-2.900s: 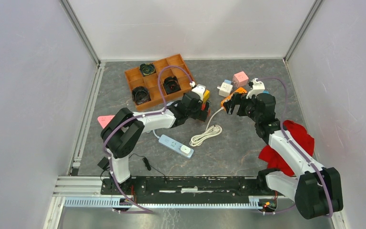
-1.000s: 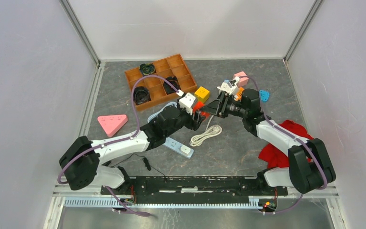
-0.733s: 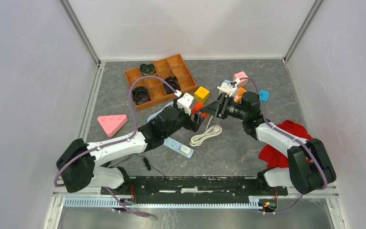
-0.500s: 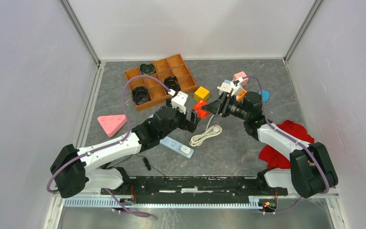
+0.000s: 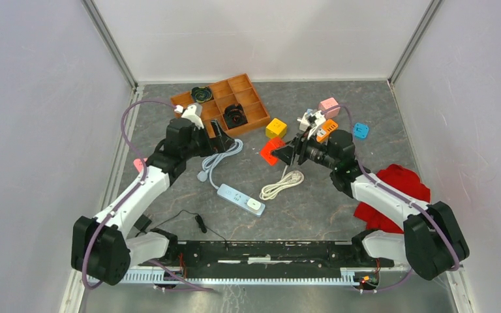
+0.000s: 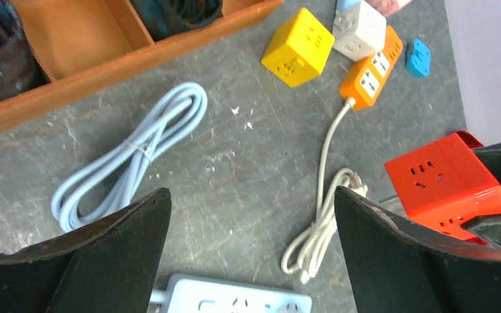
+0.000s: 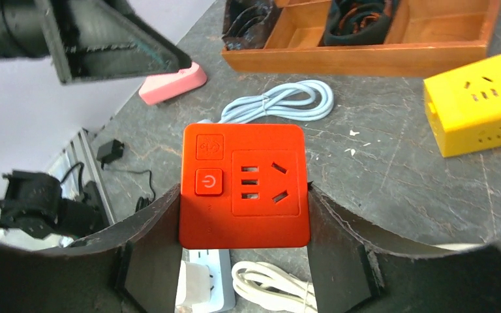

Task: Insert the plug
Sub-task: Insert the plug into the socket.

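Note:
My right gripper point(image 5: 286, 153) is shut on a red cube socket point(image 5: 272, 151) and holds it above the table's middle. In the right wrist view the cube point(image 7: 242, 186) sits between both fingers point(image 7: 242, 195), its socket face and power button toward the camera. My left gripper point(image 5: 217, 134) is open and empty beside the orange tray, well left of the cube. The left wrist view shows its jaws point(image 6: 251, 261) wide apart and the cube point(image 6: 443, 186) at the right edge. A light blue power strip point(image 5: 240, 199) lies below, with a white plug point(image 7: 192, 290) in it.
An orange tray point(image 5: 248, 117) holds dark cable coils. A light blue cable coil point(image 5: 218, 156), a white cord coil point(image 5: 282, 186), a yellow cube point(image 5: 275, 127), an orange strip point(image 5: 327, 130), white and pink cubes, a blue plug point(image 5: 361, 130), a red cloth point(image 5: 398, 192) and a black adapter point(image 5: 199, 223) lie about.
My left arm has drawn back from the red cube to the left, up beside the tray, with its gripper open. My right gripper has taken hold of the cube, a little lower and further left.

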